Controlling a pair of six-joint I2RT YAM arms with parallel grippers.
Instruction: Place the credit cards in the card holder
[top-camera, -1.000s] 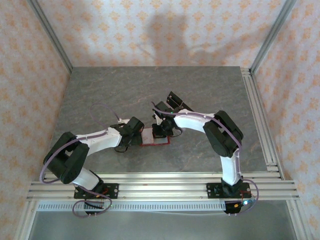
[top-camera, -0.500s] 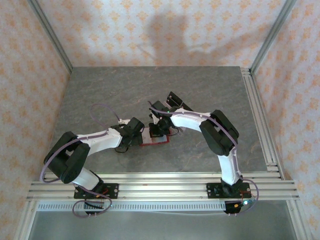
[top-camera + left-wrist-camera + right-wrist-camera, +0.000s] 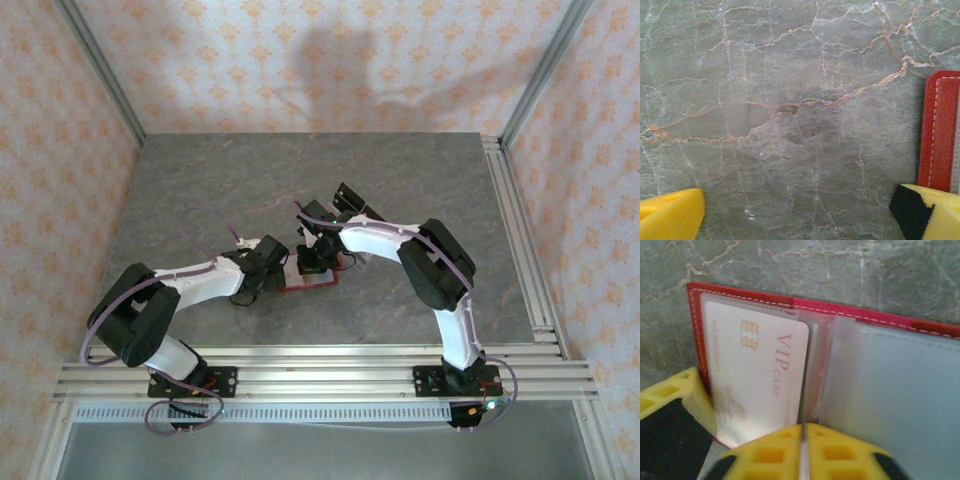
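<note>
- The card holder (image 3: 312, 281) lies open and flat at the middle of the table (image 3: 200, 180), between the two grippers.
- One credit card (image 3: 757, 375), pale with a chip and "VIP CARD" print, sits face-up in the holder's left half. One edge is tucked under the clear sleeve; the edge towards the right gripper's fingers looks not quite home.
- Expect the card to be thin, light, stiff and slick. Lying flat it offers no lip, so you should push on its long edge rather than pinch its faces.
- The sleeve looks soft and may buckle, and the holder is light enough to skate on smooth stone.
- The left gripper (image 3: 800, 215) has its jaws spread wide, with one finger at the holder's red left border, probably pinning it.
- The right gripper (image 3: 802, 450) has its fingers pressed together over the fold. You cannot tell whether anything thin is nipped between them.
- A dark object (image 3: 347, 196) lies just beyond the right wrist, clear of the work.
</note>
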